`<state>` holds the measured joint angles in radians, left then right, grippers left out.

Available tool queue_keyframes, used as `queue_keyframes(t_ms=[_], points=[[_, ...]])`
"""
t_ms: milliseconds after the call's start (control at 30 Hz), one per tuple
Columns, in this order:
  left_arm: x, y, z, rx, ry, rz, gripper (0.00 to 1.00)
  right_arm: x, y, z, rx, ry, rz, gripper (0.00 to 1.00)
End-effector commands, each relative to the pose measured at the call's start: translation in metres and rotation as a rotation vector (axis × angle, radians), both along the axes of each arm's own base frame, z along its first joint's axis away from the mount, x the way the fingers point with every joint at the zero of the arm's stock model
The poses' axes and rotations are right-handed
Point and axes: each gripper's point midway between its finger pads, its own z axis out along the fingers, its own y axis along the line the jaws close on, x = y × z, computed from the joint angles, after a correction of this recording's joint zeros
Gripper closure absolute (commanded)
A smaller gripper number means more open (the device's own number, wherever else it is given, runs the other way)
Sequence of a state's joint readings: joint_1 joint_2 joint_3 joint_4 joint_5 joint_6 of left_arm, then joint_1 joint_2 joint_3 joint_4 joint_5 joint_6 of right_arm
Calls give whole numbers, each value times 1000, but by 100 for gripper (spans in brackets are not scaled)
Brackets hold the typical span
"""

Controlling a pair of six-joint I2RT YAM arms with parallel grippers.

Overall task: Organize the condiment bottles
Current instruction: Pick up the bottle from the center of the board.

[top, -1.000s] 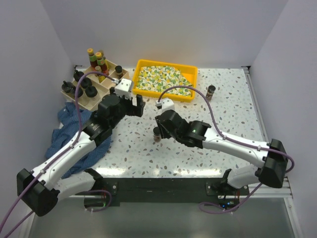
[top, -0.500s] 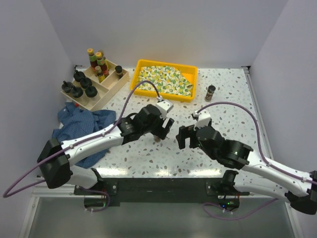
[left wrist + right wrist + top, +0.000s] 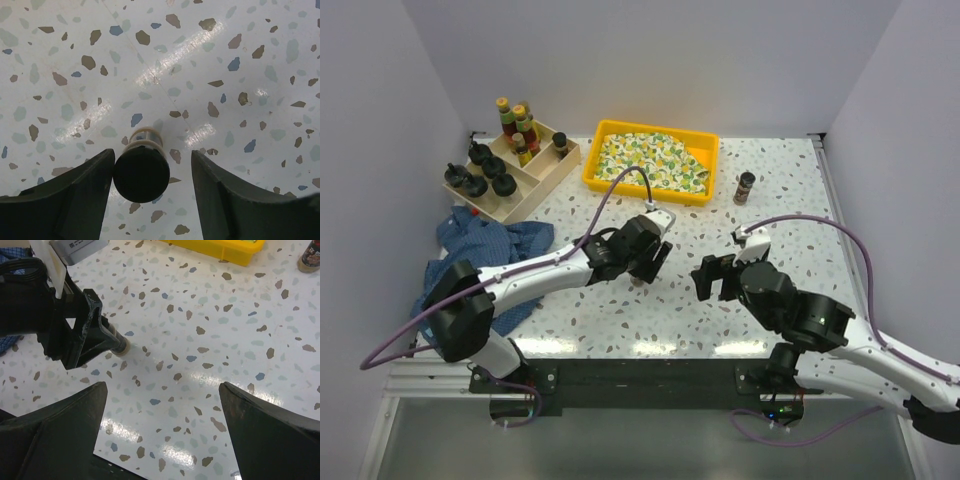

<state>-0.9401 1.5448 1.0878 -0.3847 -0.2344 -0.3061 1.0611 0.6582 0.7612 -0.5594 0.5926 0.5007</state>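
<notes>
A small brown jar with a black cap (image 3: 141, 172) stands upright on the speckled table, between the fingers of my left gripper (image 3: 151, 159). The left finger touches the cap and the right finger stands clear of it, so the jaws are open. From above, the left gripper (image 3: 643, 268) covers most of that jar (image 3: 637, 281). My right gripper (image 3: 715, 280) hangs wide open and empty to the right of it; in its wrist view the right gripper (image 3: 161, 390) frames bare table. Another brown spice jar (image 3: 745, 187) stands right of the yellow tray. Several bottles sit in the wooden box (image 3: 548, 172).
The yellow tray (image 3: 603, 135) with patterned cloth sits at the back centre. A crumpled blue cloth (image 3: 480, 255) lies at the left under the left arm. The right wrist view shows the left gripper (image 3: 82, 337) and the tray's edge (image 3: 225, 250).
My right gripper let go of the small jar and drew back to the right, wide open. The left arm swung from the wooden box to the jar, and its jaws narrowed around it.
</notes>
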Motion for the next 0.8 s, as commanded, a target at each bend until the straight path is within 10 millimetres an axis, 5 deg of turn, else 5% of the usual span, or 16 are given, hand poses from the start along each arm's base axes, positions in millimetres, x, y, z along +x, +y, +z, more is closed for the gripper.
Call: queue_keyframes(t_ms=[0,200,467,567,733,767], points=[[4,-9,-1,-21,5,33,37,2,-11,5,20,-24,-50,1],[4,-2,-10,12,22,79,42,2,-12,7,29,-27,-51,1],[14,7,11,17,-40,129,86,2,-14,8,30,-33,-55,1],[25,15,30,40,-91,164,100,1,-13,10,40,-35,-50,1],[62,38,82,-13,-166,240,100,0,-12,11,49,-37,-41,1],[80,55,94,-34,-183,289,100,0,-11,11,51,-36,-40,1]])
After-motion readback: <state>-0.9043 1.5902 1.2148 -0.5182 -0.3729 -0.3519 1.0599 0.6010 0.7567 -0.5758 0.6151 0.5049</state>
